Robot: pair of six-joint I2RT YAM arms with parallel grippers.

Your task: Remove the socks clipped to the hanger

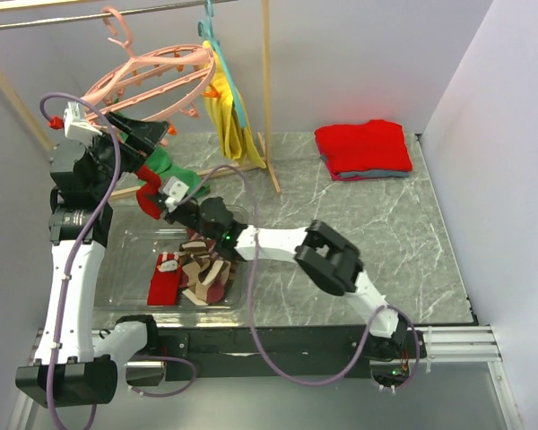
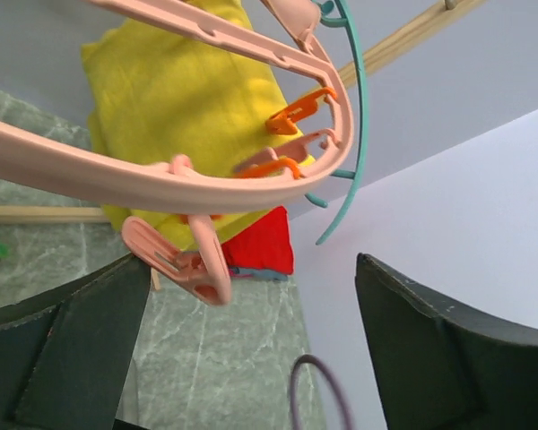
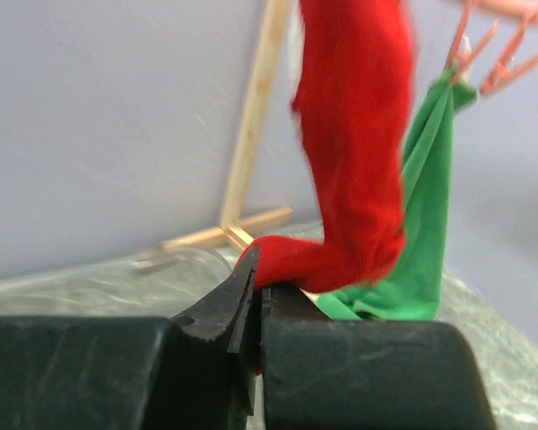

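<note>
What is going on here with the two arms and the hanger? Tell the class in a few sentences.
The right gripper is shut on the lower end of a red sock, which hangs down beside a green cloth. Its upper end is out of view. The left gripper is open and holds nothing, just under the pink hanger. Several socks lie in the clear bin below.

No legible text, label, brand, number or sign in any of the three views.
</note>
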